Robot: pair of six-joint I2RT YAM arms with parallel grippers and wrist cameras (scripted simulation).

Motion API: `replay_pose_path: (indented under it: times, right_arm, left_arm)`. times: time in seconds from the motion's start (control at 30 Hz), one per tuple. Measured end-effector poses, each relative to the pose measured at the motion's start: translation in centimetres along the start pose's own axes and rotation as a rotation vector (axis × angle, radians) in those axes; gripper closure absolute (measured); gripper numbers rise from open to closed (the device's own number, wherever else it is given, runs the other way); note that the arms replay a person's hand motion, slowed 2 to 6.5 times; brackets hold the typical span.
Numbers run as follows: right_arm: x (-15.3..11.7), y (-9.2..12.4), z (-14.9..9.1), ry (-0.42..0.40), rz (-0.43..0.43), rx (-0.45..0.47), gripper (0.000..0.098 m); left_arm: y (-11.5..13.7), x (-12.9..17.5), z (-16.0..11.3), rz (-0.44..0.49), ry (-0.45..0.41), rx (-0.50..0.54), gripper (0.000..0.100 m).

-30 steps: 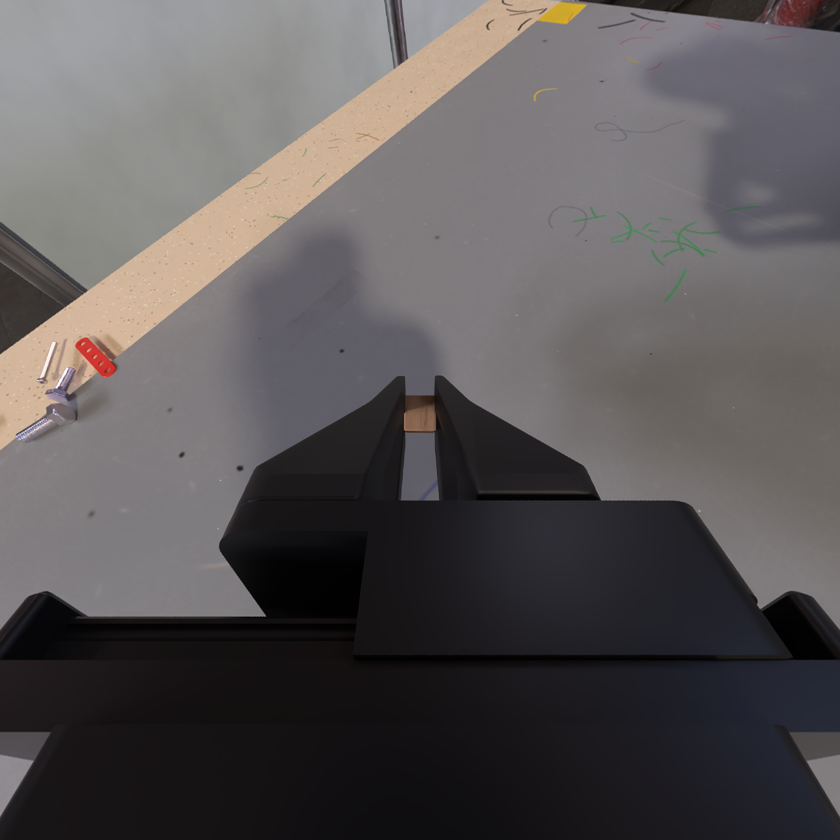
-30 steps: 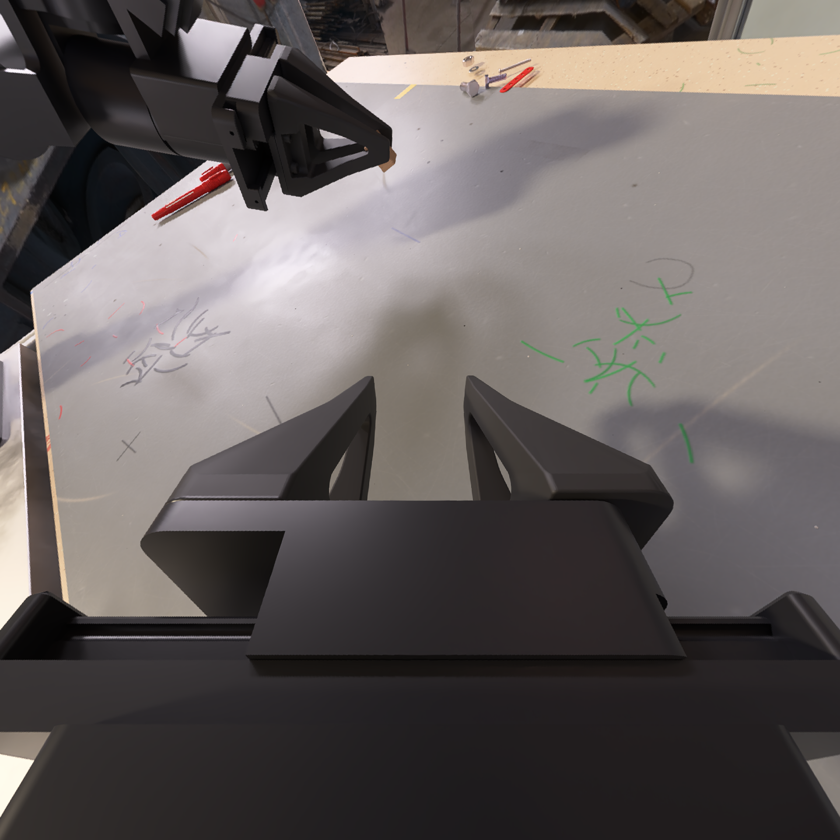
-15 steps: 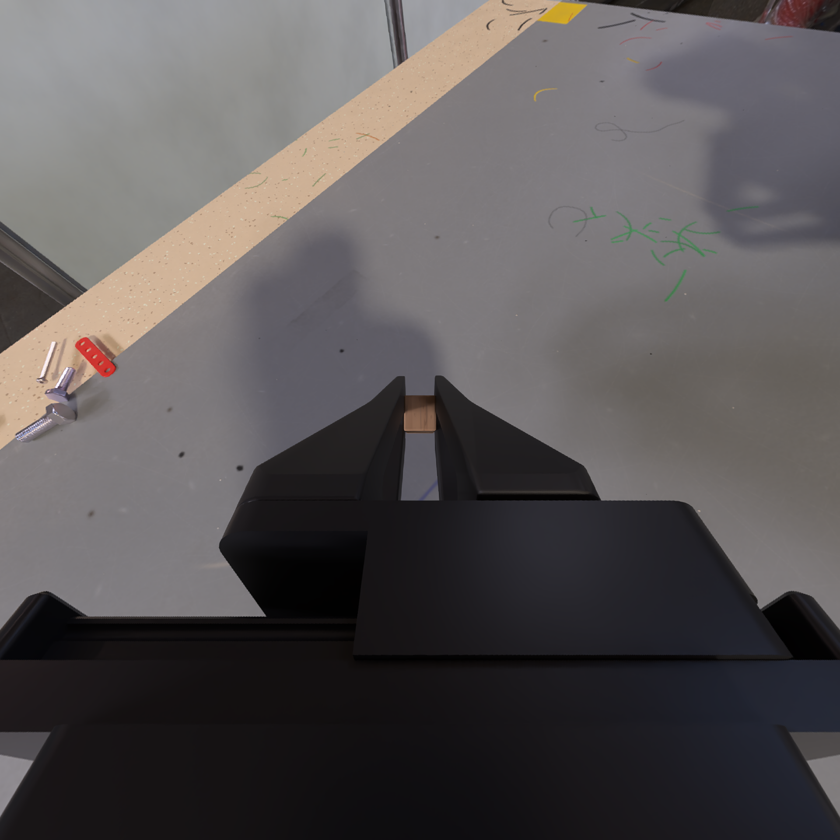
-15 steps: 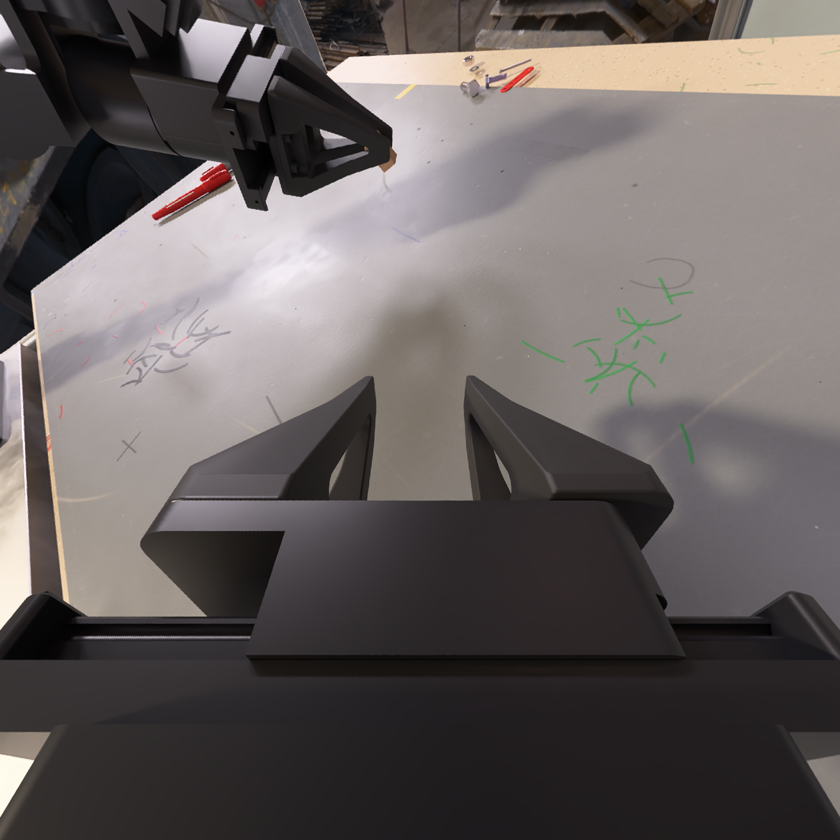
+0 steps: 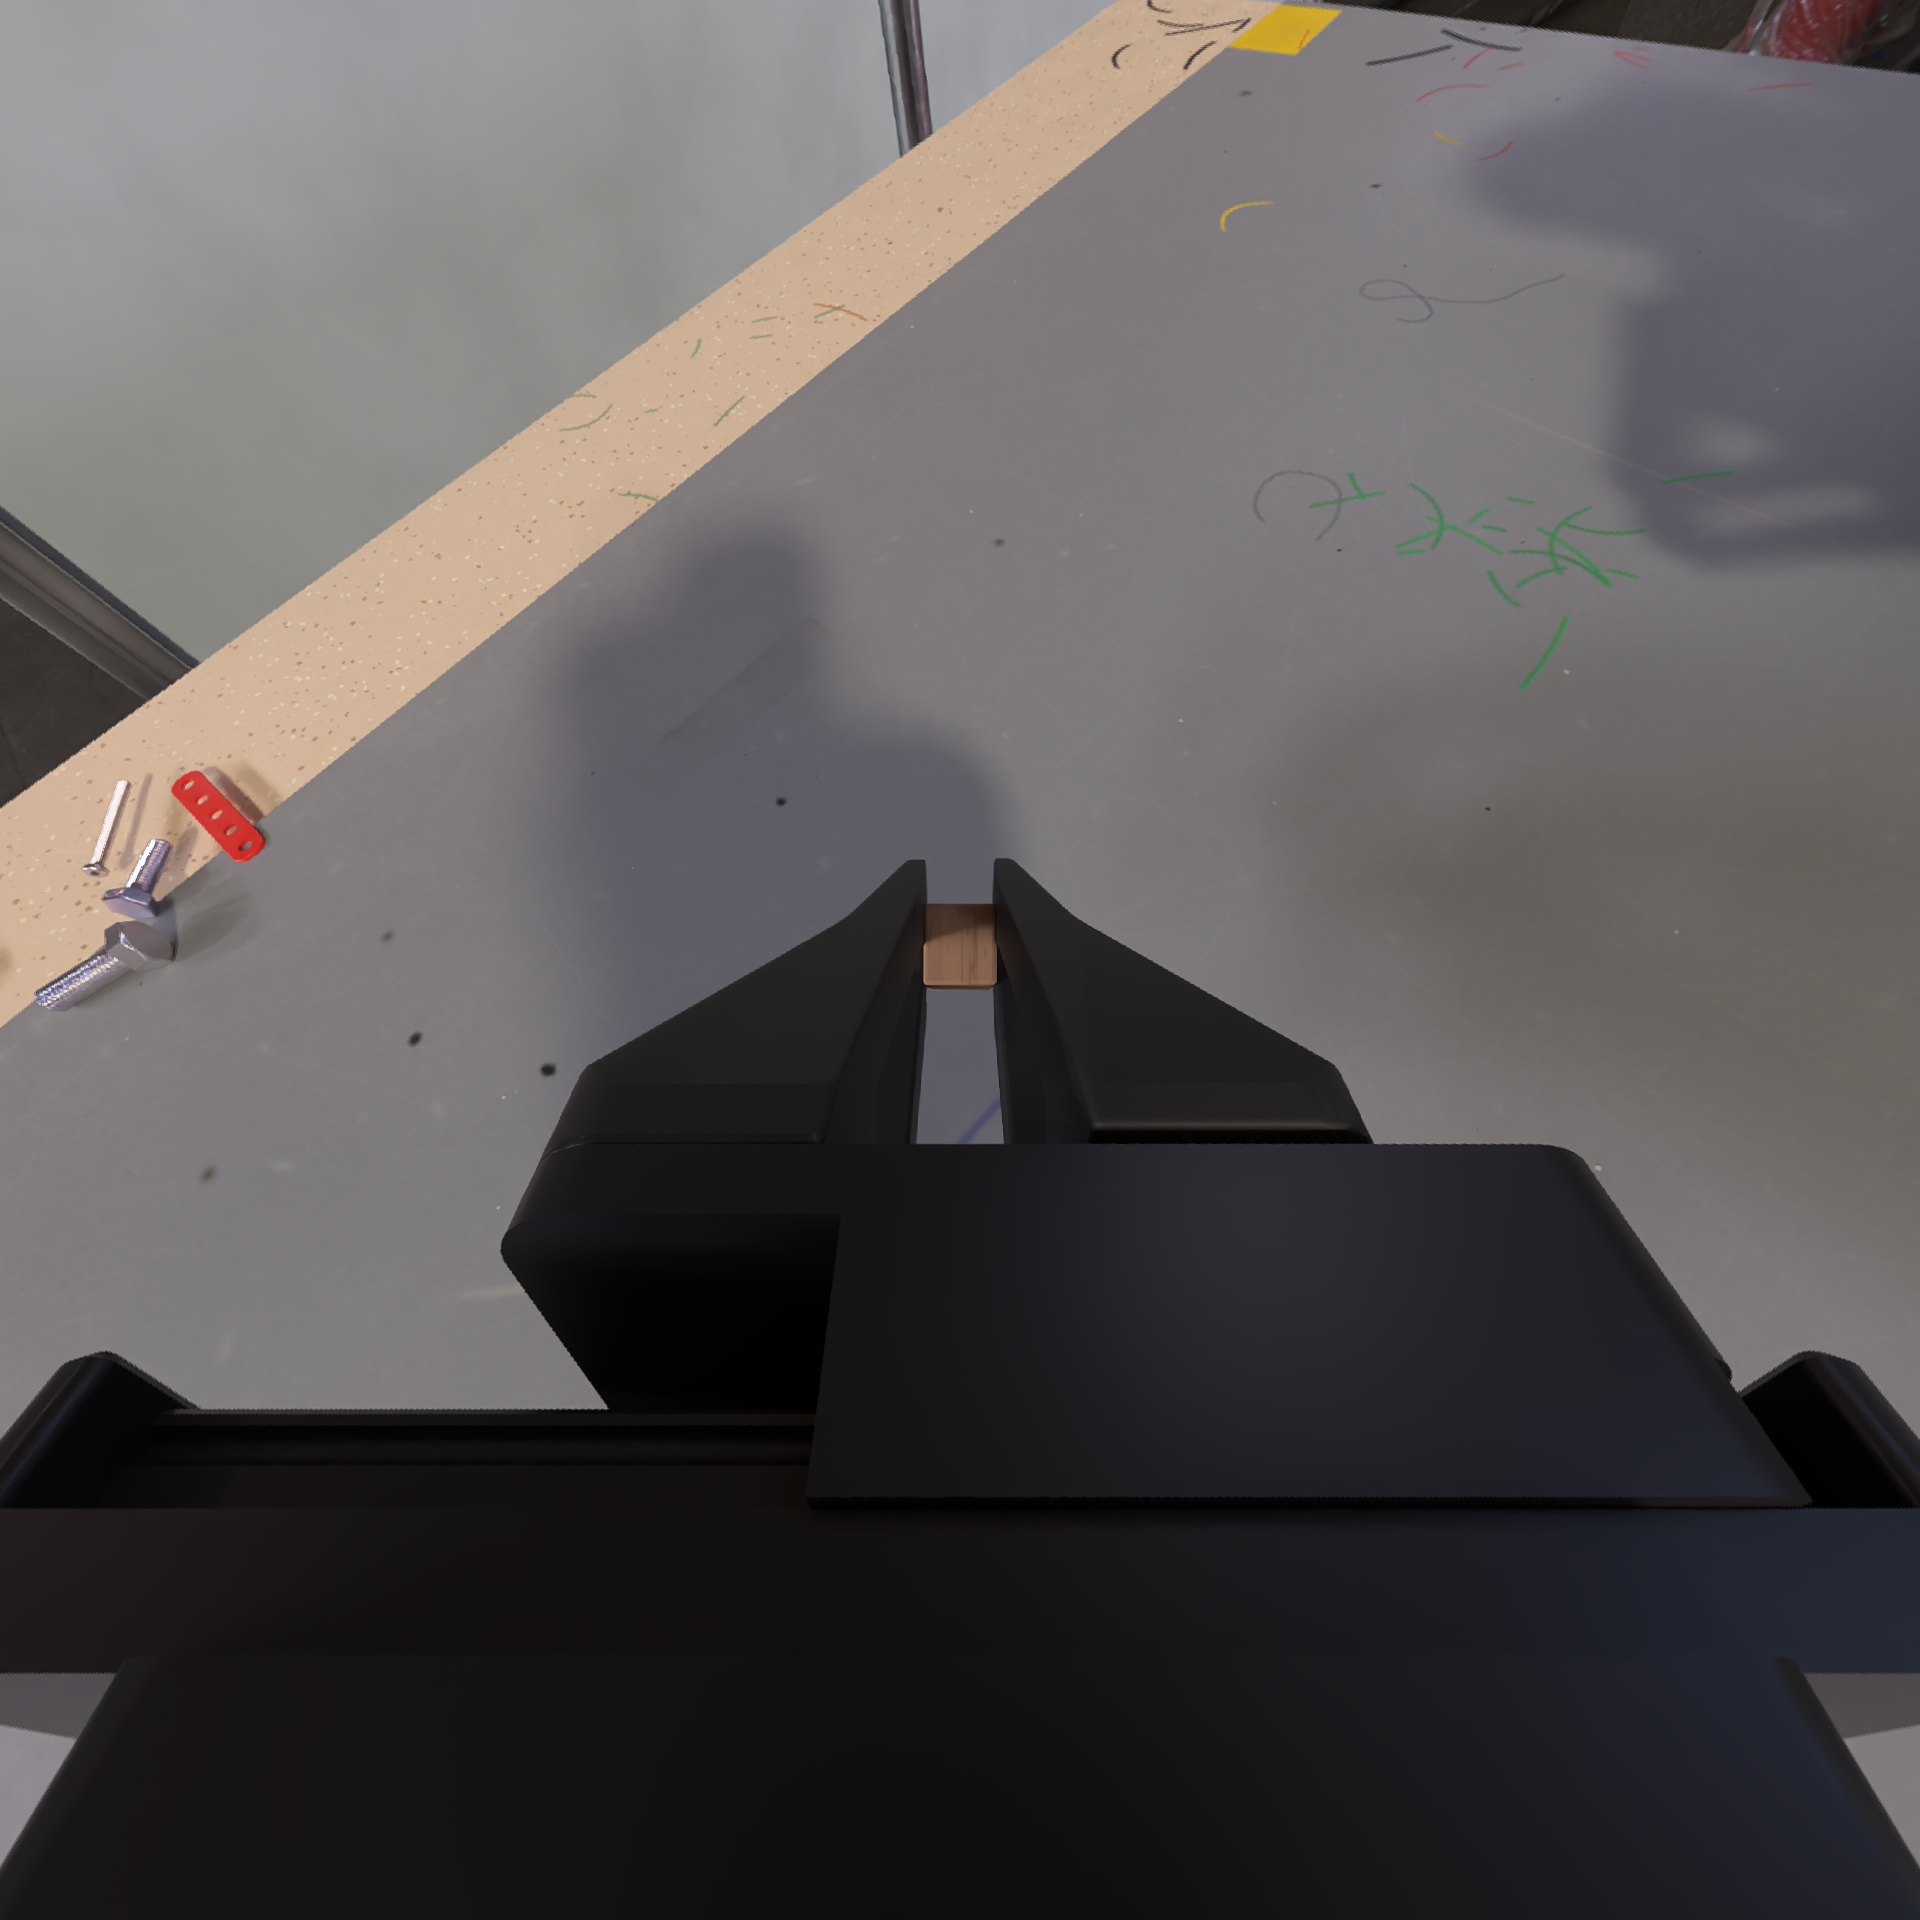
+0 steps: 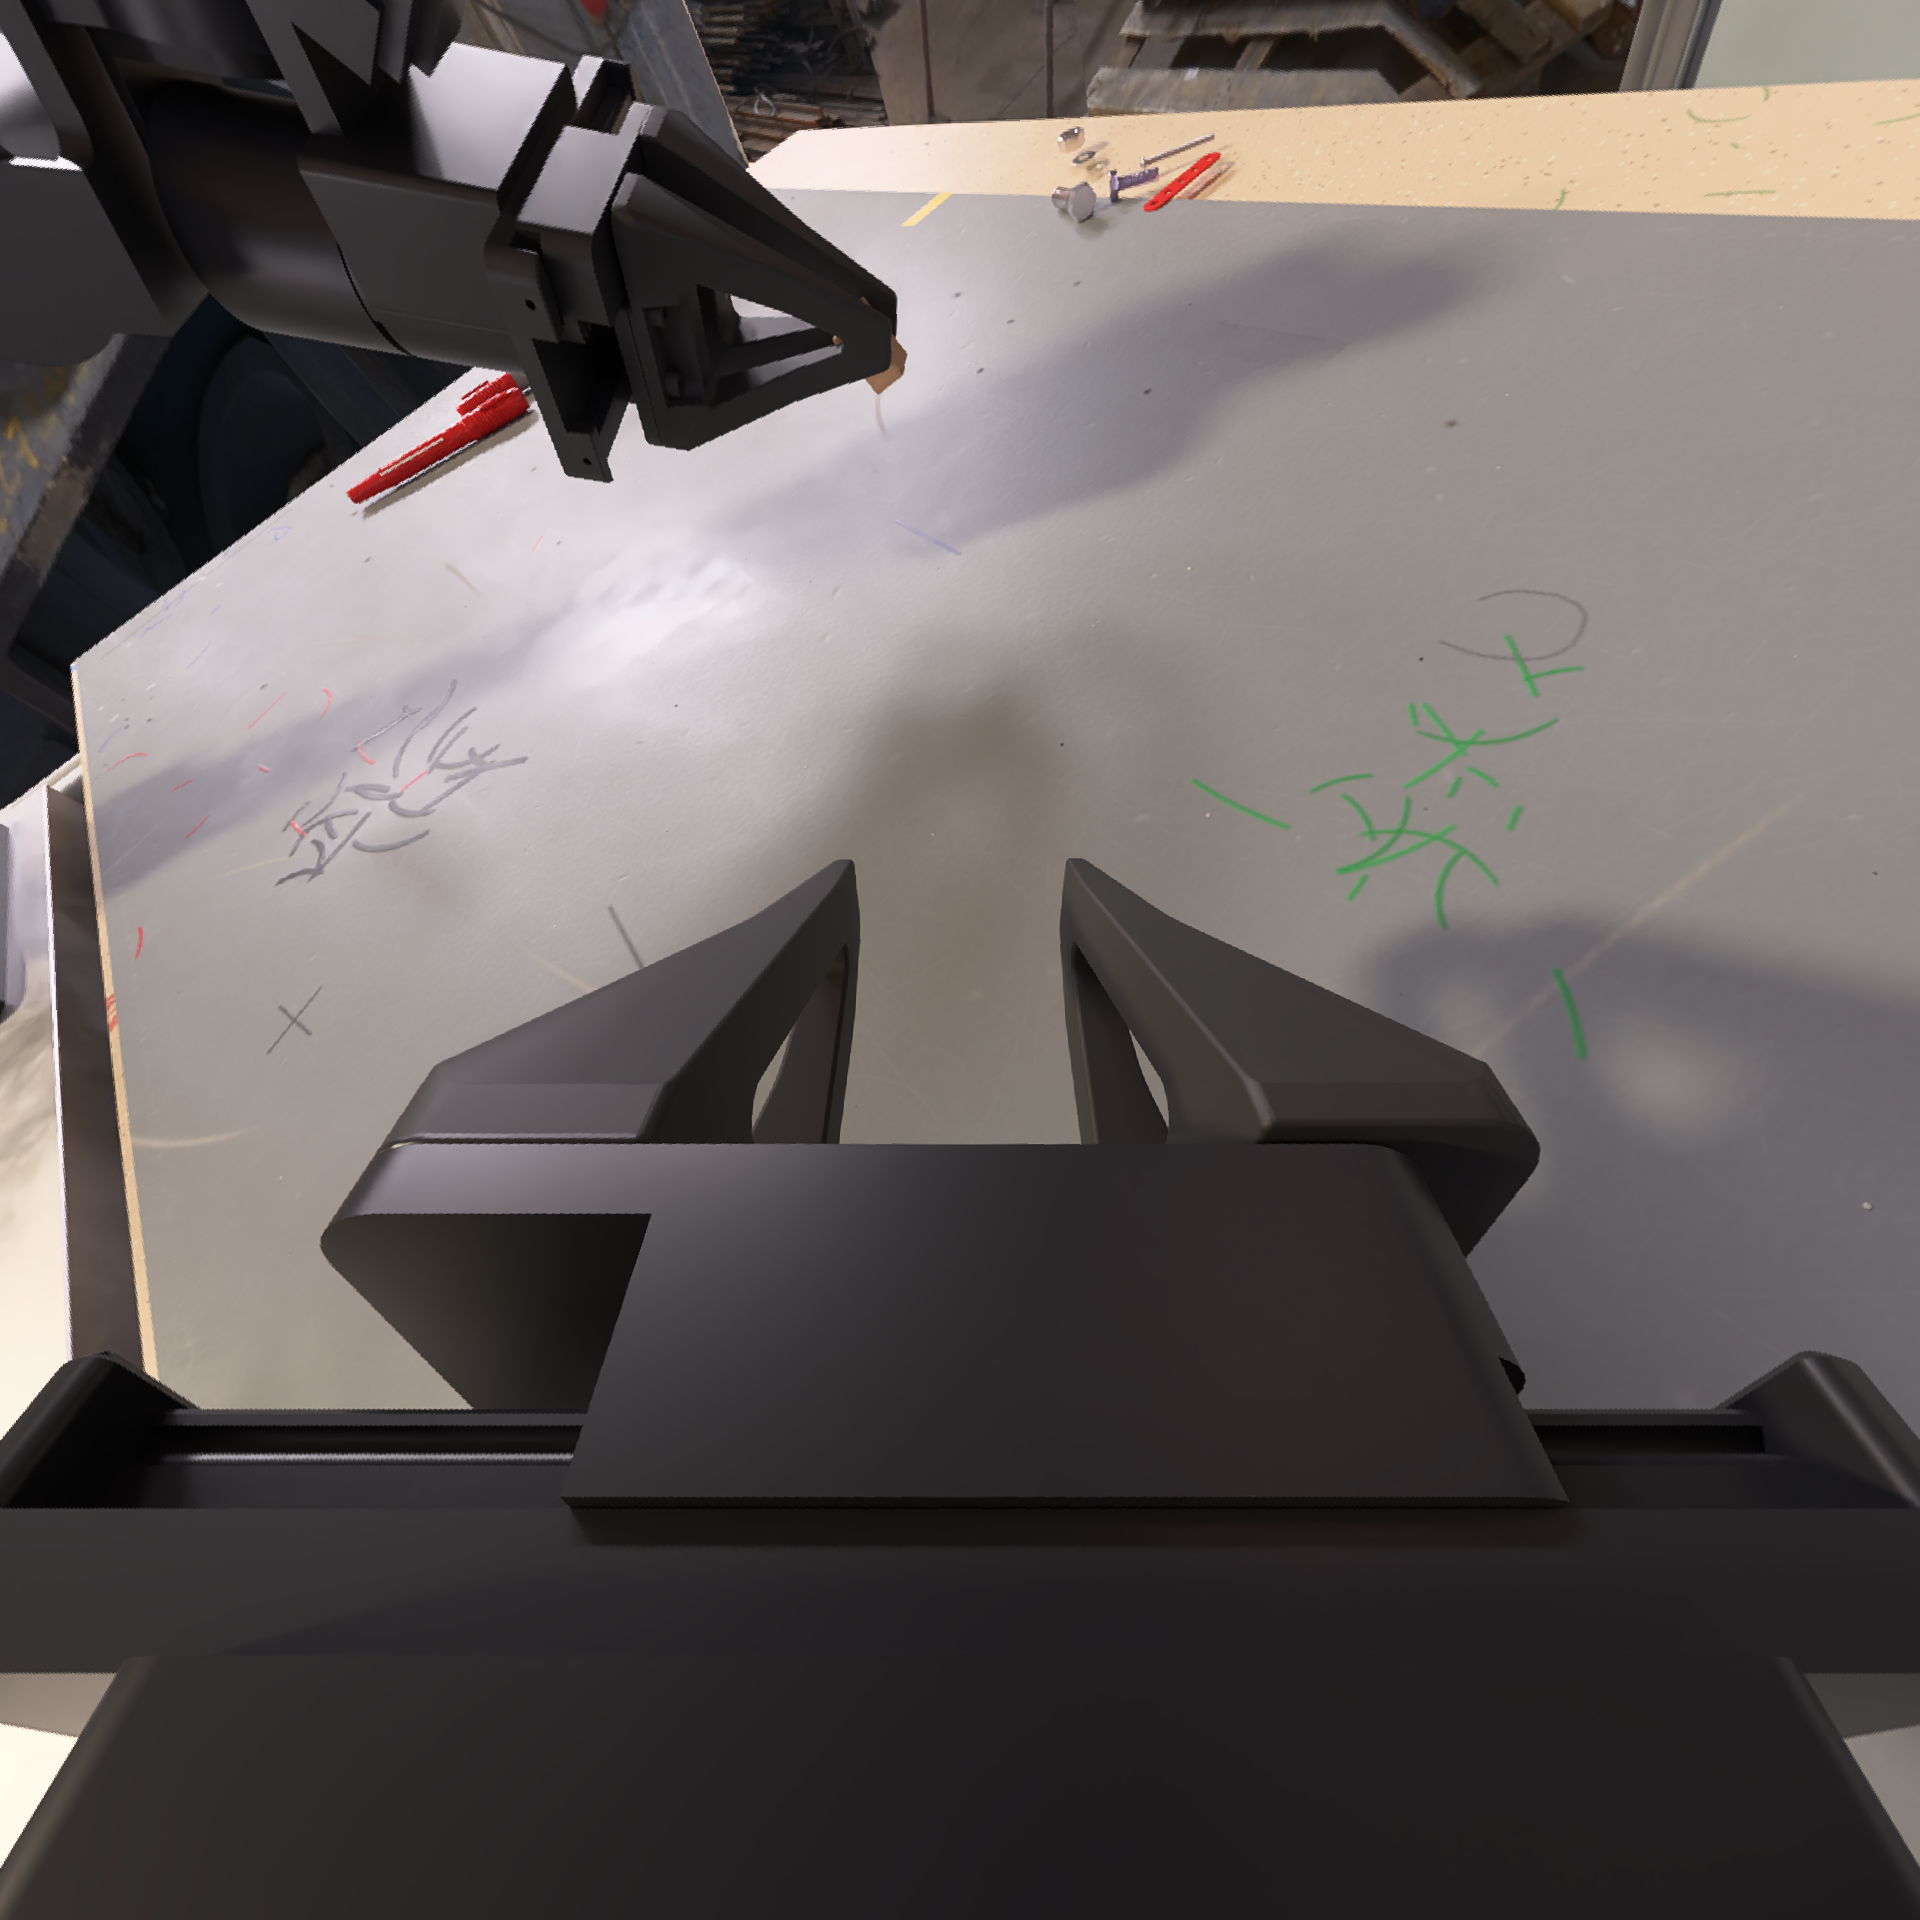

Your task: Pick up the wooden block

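The small wooden block (image 5: 959,944) sits clamped between the tips of my left gripper (image 5: 959,883), which is shut on it and holds it well above the grey table. In the right wrist view the left gripper (image 6: 883,332) shows at upper left, with the block (image 6: 891,366) peeking out at its tip, clear of the table. My right gripper (image 6: 958,883) is open and empty, hovering over the table's middle.
Bolts (image 5: 104,961) and a red perforated strip (image 5: 217,816) lie at the tan table edge (image 5: 520,520). A red pen (image 6: 436,447) lies near the left arm. Green scribbles (image 6: 1434,810) mark the grey table top.
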State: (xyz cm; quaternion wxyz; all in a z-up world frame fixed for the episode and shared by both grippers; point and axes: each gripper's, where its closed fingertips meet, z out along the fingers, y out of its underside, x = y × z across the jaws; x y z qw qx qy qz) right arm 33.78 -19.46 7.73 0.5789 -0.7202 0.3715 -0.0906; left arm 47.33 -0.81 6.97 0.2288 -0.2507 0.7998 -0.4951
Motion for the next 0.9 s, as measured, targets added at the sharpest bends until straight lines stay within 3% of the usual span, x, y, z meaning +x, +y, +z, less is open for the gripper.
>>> replay_pose_path:
  times: [0.37,0.7,0.9]
  right_arm:
    - [0.0,0.0,0.0,0.0,0.0,0.0,0.0649]
    - [0.0,0.0,0.0,-0.001,0.003,0.0,0.0649]
    - [0.0,0.0,0.0,-0.002,0.007,0.0,0.0648]
  left_arm:
    - [-0.3,0.2,0.0,0.003,0.012,0.013,0.09]
    - [-1.5,1.2,-0.7,0.0,0.096,0.108,0.09]
    - [-2.6,1.7,-1.5,0.043,0.119,0.164,0.09]
